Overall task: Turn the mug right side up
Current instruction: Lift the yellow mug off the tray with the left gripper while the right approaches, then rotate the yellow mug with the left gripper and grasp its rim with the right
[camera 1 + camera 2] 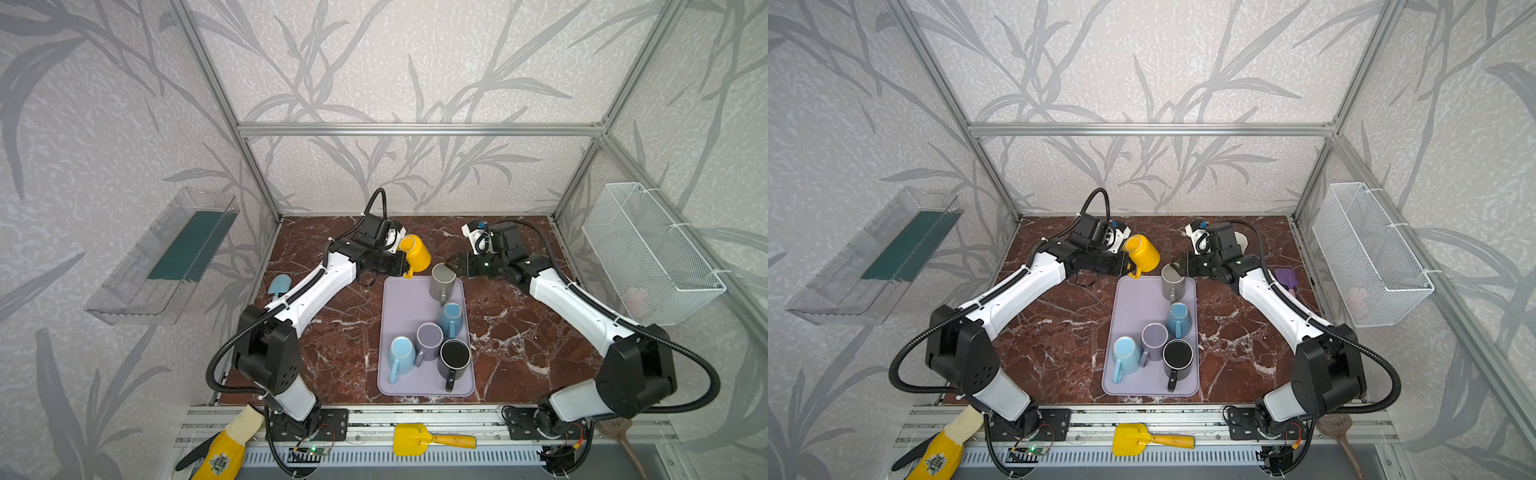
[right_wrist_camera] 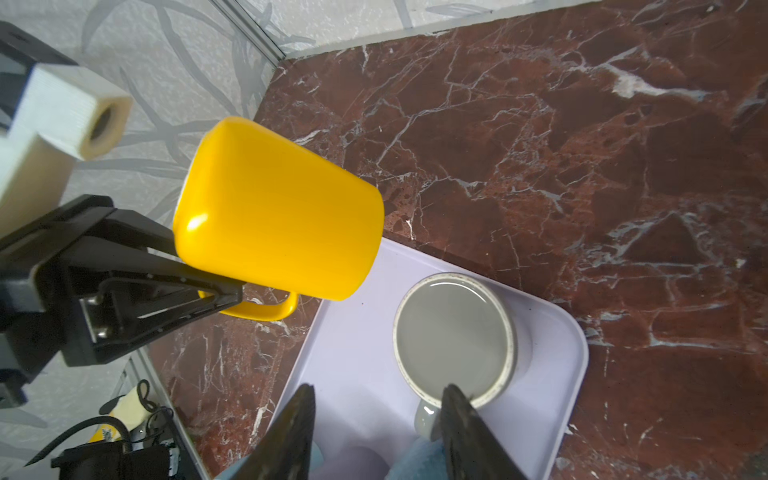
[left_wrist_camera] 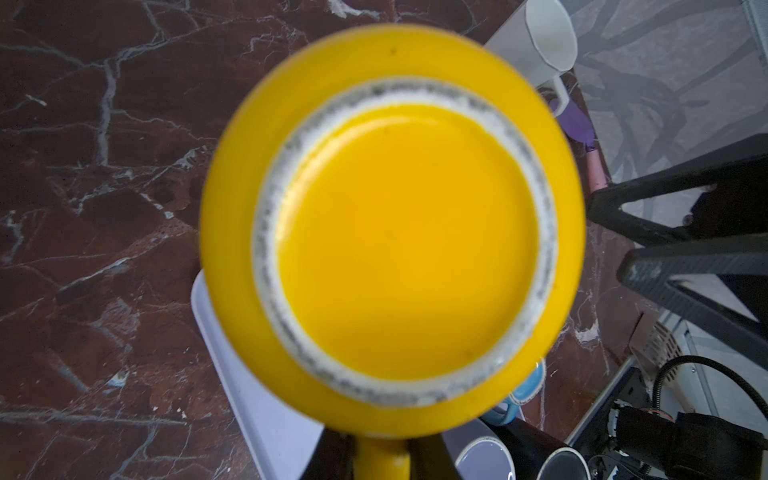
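Red marble table (image 1: 332,345), leaf-print walls (image 1: 415,62); the left claw (image 1: 405,269) grips a yellow mug (image 1: 417,251) by its handle, the right claw (image 2: 378,390) stands parted.

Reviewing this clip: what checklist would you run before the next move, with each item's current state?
1. Left hand shut on yellow mug handle: ok.
2. Yellow mug off the table: ok.
3. Yellow mug right side up: not ok, tilted with base raised.
4. Right hand open: ok.
5. Right hand clear of grey mug: cannot tell, one finger overlaps its rim.
6. Bare tray space beside grey mug: ok.
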Motion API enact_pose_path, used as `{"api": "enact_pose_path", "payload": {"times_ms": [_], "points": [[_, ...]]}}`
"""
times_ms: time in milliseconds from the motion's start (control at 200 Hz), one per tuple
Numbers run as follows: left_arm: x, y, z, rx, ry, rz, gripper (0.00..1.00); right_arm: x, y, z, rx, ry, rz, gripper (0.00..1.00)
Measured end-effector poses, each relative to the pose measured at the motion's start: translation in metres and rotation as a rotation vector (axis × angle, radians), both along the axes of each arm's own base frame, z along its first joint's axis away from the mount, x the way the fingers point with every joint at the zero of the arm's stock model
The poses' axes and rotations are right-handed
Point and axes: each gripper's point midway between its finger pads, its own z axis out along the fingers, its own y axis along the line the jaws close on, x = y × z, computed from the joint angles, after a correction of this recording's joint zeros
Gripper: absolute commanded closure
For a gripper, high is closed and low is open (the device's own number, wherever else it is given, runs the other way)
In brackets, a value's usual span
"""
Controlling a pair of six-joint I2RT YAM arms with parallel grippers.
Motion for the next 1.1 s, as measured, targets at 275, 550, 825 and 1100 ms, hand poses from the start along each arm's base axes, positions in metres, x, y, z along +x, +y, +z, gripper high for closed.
{"api": "enact_pose_path", "payload": {"times_ms": [275, 550, 825, 1100], "points": [[0.001, -0.001, 0.028, -0.177, -0.036, -0.008, 1.00, -0.005, 0.005, 0.020, 0.067, -0.019, 0.012, 0.41], [0.014, 0.001, 0.061, -0.381, -0.077, -0.003, 1.00, -0.006, 0.018, 0.031, 0.192, -0.029, 0.043, 0.44], [0.022, 0.001, 0.089, -0.552, -0.120, -0.039, 1.00, -0.003, 0.041, 0.070, 0.421, -0.064, 0.117, 0.49], [0.022, 0.005, 0.116, -0.738, -0.162, -0.093, 1.00, 0.004, 0.057, 0.089, 0.580, -0.050, 0.186, 0.52]]}}
